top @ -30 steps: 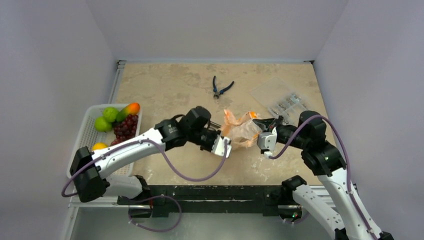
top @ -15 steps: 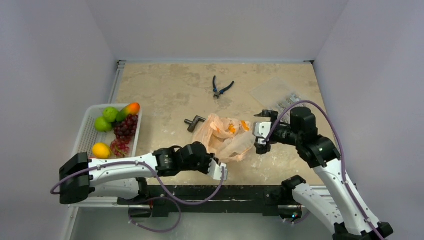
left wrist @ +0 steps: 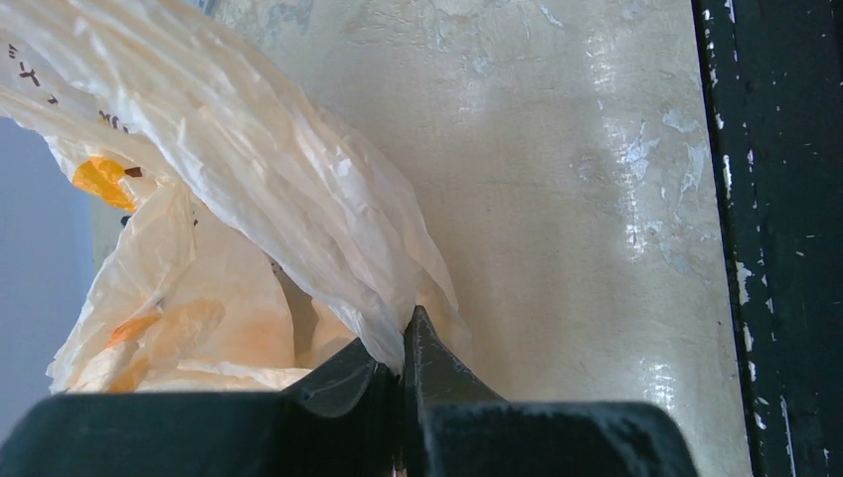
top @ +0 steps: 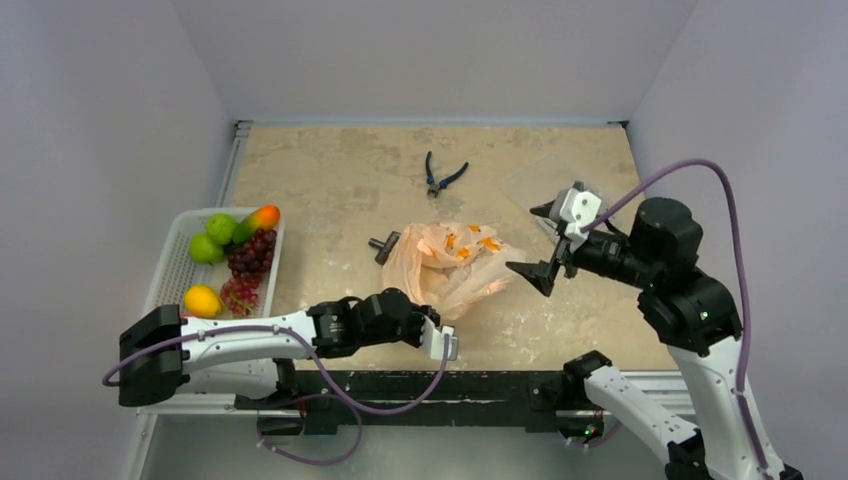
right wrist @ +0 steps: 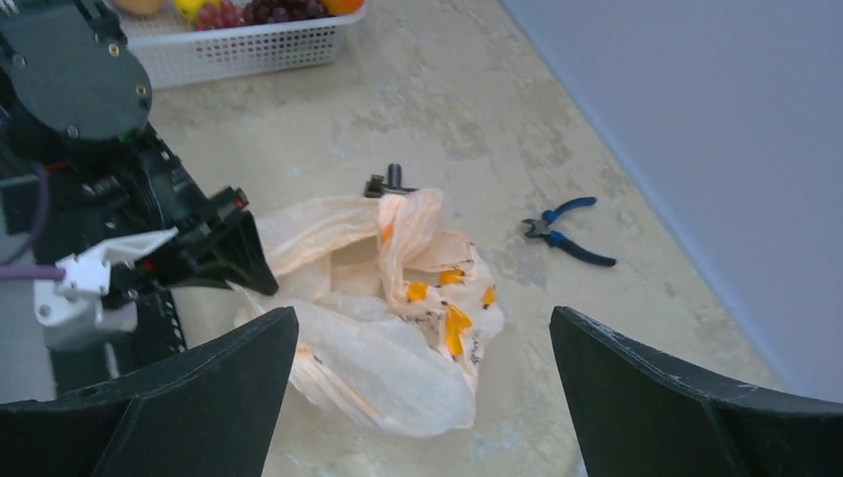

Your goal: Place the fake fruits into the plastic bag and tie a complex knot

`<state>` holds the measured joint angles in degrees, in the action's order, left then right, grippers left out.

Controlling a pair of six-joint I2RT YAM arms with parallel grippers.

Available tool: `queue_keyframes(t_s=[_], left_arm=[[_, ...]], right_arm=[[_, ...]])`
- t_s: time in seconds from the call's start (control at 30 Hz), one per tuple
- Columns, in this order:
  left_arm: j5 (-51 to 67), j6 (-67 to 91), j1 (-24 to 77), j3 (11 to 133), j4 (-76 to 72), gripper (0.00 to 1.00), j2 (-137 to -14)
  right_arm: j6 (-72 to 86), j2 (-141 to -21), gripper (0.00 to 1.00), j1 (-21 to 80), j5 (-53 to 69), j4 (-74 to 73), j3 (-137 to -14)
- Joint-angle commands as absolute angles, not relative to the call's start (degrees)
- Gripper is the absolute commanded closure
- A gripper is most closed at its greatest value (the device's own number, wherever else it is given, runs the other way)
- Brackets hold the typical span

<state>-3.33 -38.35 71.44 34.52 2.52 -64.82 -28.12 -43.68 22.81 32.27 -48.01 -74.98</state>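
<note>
R gripper [top: 540,240] is now hanging wide open, holding nothing, having let go of bag [top: 450,262]. L gripper [top: 447,343] is still pinching bag's near edge; bag is lying spread on table [top: 330,180]. Fruits [top: 238,250] are sitting in basket [top: 165,275], so loading's still pending.

Table [top: 330,180]: beige marble-look top, black scuffed rail along the near edge. Directly on it:
- plastic bag [top: 450,265], crumpled pale peach film with orange print, roughly centre, slightly toward the near side
- small dark metal part [top: 385,245] touching the bag's left far corner, partly under the film
- blue-handled pliers [top: 440,176] farther back, handles spread, well apart from the bag
- clear plastic pack [top: 535,180] far right, contents too small to make out
- white mesh basket [top: 165,285] at the left edge, overhanging it; can't tell what supports the outer side
</note>
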Motion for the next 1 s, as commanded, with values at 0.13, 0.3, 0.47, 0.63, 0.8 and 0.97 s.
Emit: queue_keyframes(t_s=[0.13,0.3,0.47,0.63,0.8,0.97], left_arm=[[-4.84,-40.82,72.79,35.58,-2.44,0.94,-65.59],[-5.65,-40.18,72.82,36.48,-3.23,0.92,-65.50],[-6.25,-39.90,72.82,34.47,-4.38,0.91,-64.81],[-5.96,-40.52,72.86,33.38,-6.38,0.90,-65.02],[-6.92,-40.86,72.79,33.50,-6.59,0.90,-65.00],[-7.63,-41.05,72.79,33.05,-6.47,0.89,-64.92]], right_arm=[[-8.32,-57.70,0.01,22.92,36.31,-41.49,-74.35],[-19.99,-62.35,0.01,23.06,25.82,-45.07,-64.43],[-26.43,-64.59,0.01,23.17,18.24,-47.94,-59.65],[-26.60,-67.74,0.01,23.42,20.63,-48.26,-59.91],[-26.64,-71.92,0.01,23.28,13.45,-44.47,-59.81],[-26.44,-69.44,0.01,23.29,7.34,-42.05,-58.91]])
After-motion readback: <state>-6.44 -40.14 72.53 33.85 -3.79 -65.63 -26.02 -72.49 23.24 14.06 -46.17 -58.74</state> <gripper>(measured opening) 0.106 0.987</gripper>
